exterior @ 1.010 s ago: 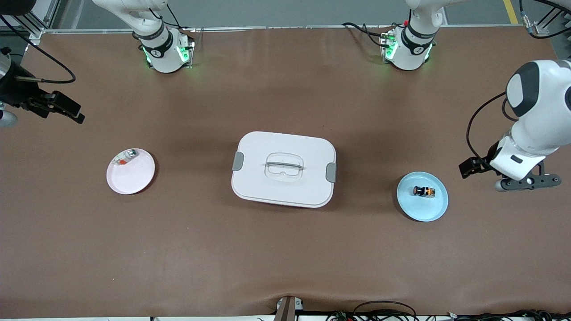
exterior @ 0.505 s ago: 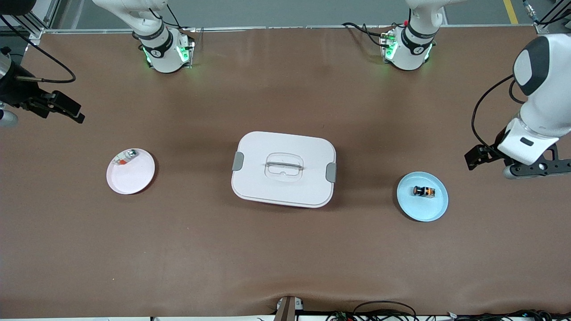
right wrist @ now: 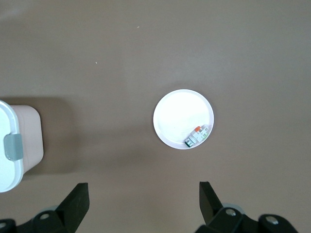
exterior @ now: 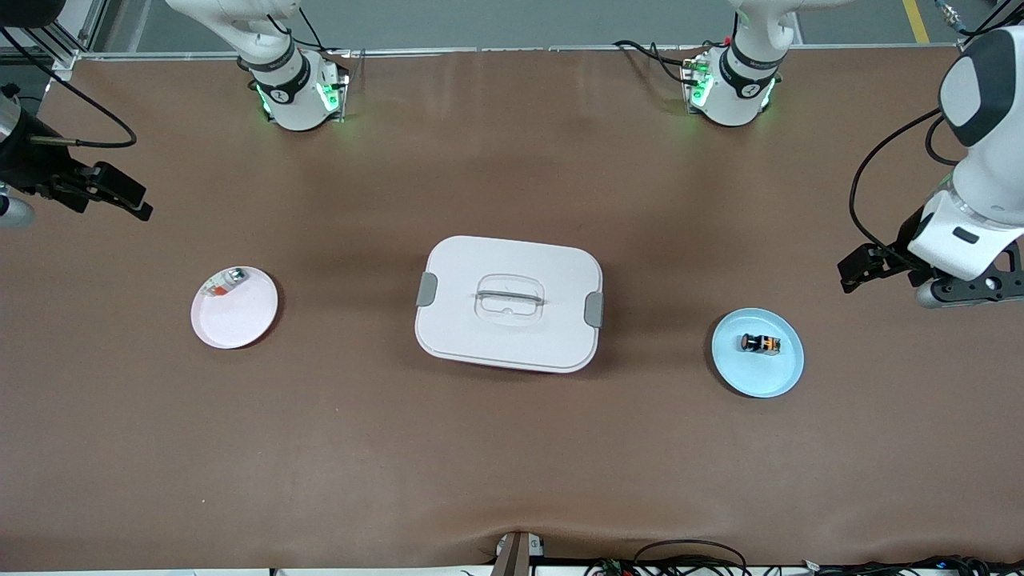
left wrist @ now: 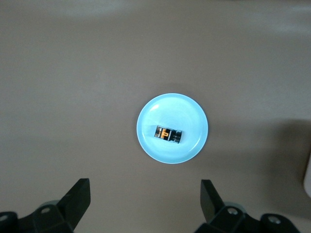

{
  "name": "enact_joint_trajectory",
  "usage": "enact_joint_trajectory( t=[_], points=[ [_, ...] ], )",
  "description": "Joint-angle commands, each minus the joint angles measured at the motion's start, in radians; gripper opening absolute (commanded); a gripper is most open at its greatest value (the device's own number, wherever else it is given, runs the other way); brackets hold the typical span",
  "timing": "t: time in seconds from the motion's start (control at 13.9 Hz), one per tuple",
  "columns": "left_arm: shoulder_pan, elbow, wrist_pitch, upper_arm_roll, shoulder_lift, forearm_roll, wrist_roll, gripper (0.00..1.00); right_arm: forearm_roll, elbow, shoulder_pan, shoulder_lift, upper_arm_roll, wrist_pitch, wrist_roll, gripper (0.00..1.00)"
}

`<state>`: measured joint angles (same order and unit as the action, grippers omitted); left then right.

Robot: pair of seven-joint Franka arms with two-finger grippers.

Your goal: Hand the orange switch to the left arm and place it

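The orange switch (exterior: pixel 761 343) lies on its side on a round blue plate (exterior: pixel 740 368) toward the left arm's end of the table. In the left wrist view the switch (left wrist: pixel 168 134) sits mid-plate (left wrist: pixel 187 109). My left gripper (left wrist: pixel 145 194) is open and empty, held high beside the plate; its hand (exterior: pixel 964 288) is over the table's end. The white box (exterior: pixel 509 336) stands shut at the table's middle. My right gripper (right wrist: pixel 144 194) is open and empty, high over the right arm's end, its hand (exterior: pixel 16 210) at the view's edge.
A round pink plate (exterior: pixel 240 320) holds a clear-silver item with a red mark (exterior: pixel 224 282) toward the right arm's end. It also shows in the right wrist view (right wrist: pixel 197 136), with the box's corner and grey latch (right wrist: pixel 13 147) at the edge.
My left arm has risen higher, with only a little movement sideways. The right arm, the switch and the box have not moved.
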<state>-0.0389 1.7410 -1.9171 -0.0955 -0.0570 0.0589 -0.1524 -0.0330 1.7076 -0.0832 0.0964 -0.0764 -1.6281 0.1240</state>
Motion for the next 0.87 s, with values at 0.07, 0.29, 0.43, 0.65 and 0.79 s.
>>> enact_joint_trajectory(
  t=[0.07,0.29,0.43,0.65,0.79],
  points=[
    [0.115,0.000,0.047,0.124,0.075,-0.033,0.027,1.00,-0.016,0.026,-0.004,0.026,0.000,-0.010,-0.032,1.00],
    [0.114,-0.026,0.085,0.122,0.098,-0.034,0.025,1.00,-0.016,0.026,-0.003,0.026,0.000,-0.009,-0.032,1.00],
    [0.114,-0.087,0.140,0.123,0.089,-0.039,0.024,1.00,-0.016,0.026,-0.004,0.026,0.000,-0.009,-0.032,1.00],
    [0.119,-0.115,0.204,0.120,0.089,-0.039,0.024,1.00,-0.019,0.026,-0.007,0.026,0.000,-0.007,-0.032,1.00],
    [0.123,-0.115,0.228,0.119,0.091,-0.039,0.025,1.00,-0.025,0.026,-0.009,0.026,0.001,-0.010,-0.032,1.00]
  ],
)
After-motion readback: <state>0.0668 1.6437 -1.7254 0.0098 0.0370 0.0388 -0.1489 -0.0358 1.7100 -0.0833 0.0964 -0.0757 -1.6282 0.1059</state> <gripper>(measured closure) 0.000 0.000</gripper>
